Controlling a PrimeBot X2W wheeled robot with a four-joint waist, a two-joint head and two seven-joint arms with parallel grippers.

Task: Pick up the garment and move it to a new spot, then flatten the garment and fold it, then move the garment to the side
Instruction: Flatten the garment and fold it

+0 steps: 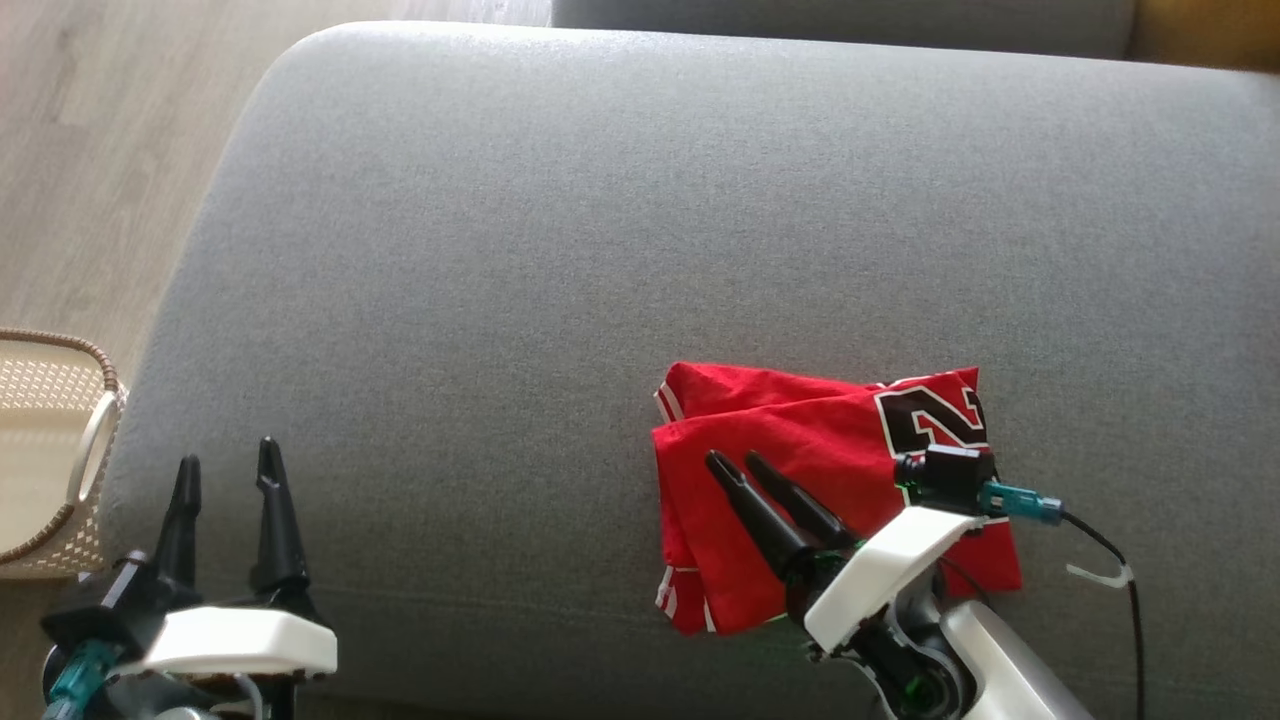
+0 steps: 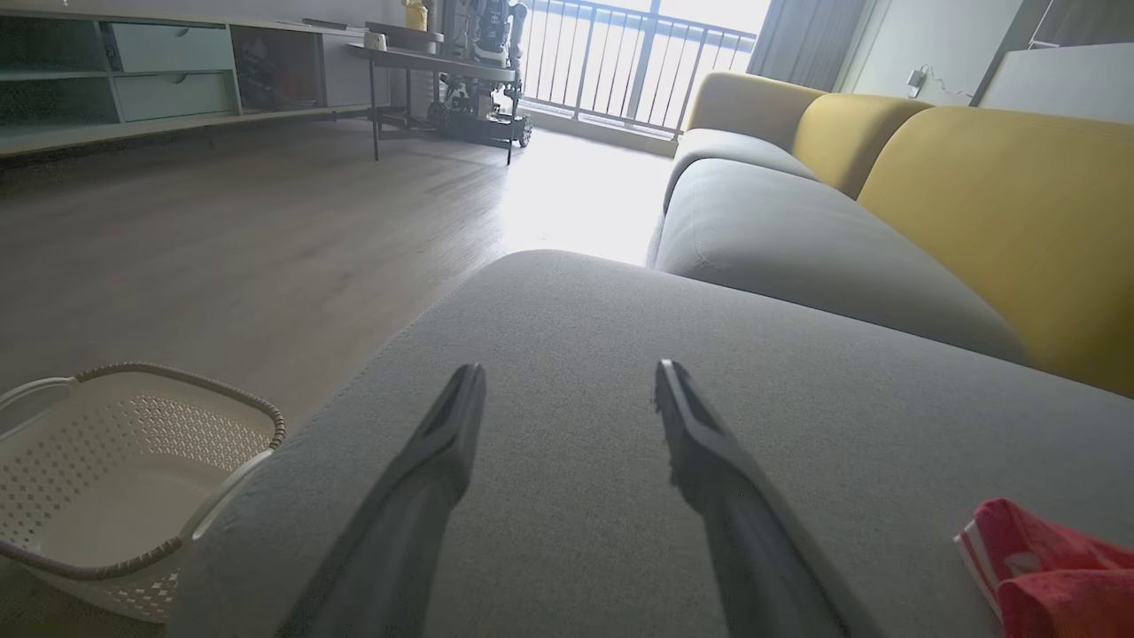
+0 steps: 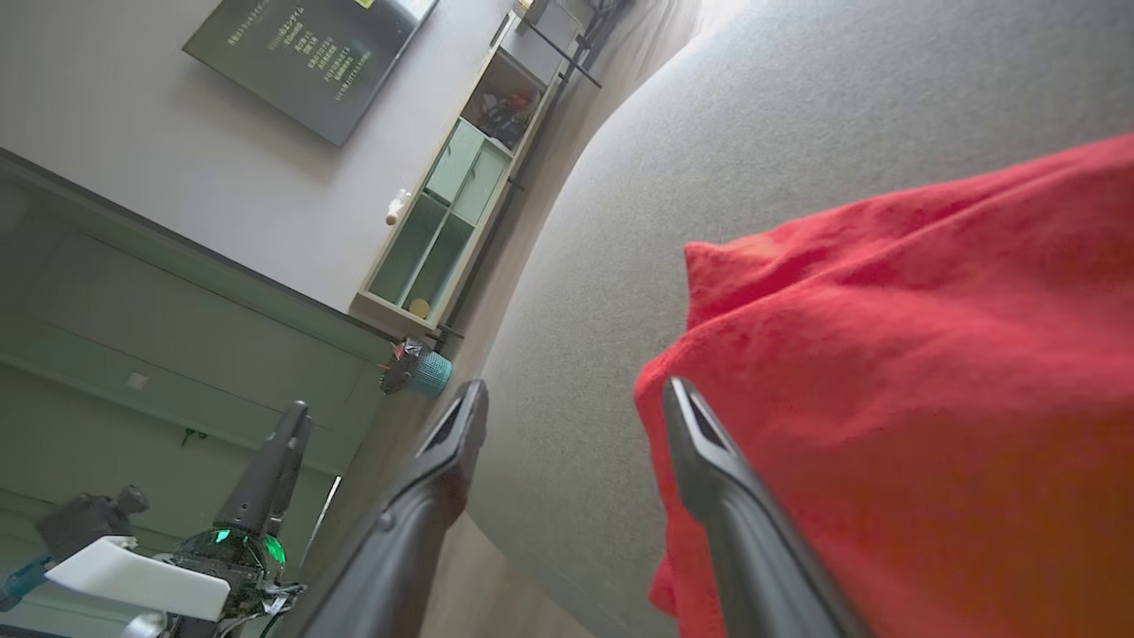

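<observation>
A folded red garment [image 1: 800,450], with white-striped trim and a black numeral partly hidden, lies lower right on a grey woven sofa cushion [image 1: 600,250]. The right gripper [image 1: 735,462], fingers spread, overlaps its middle; the left gripper [image 1: 228,462], also spread, sits lower left, empty.

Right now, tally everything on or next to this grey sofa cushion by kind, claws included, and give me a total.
Red folded fabric garment with a black number: 1
White perforated plastic basket with a brown woven rim: 1
Dark two-fingered claws: 2, the left claw and the right claw
Total: 4
</observation>
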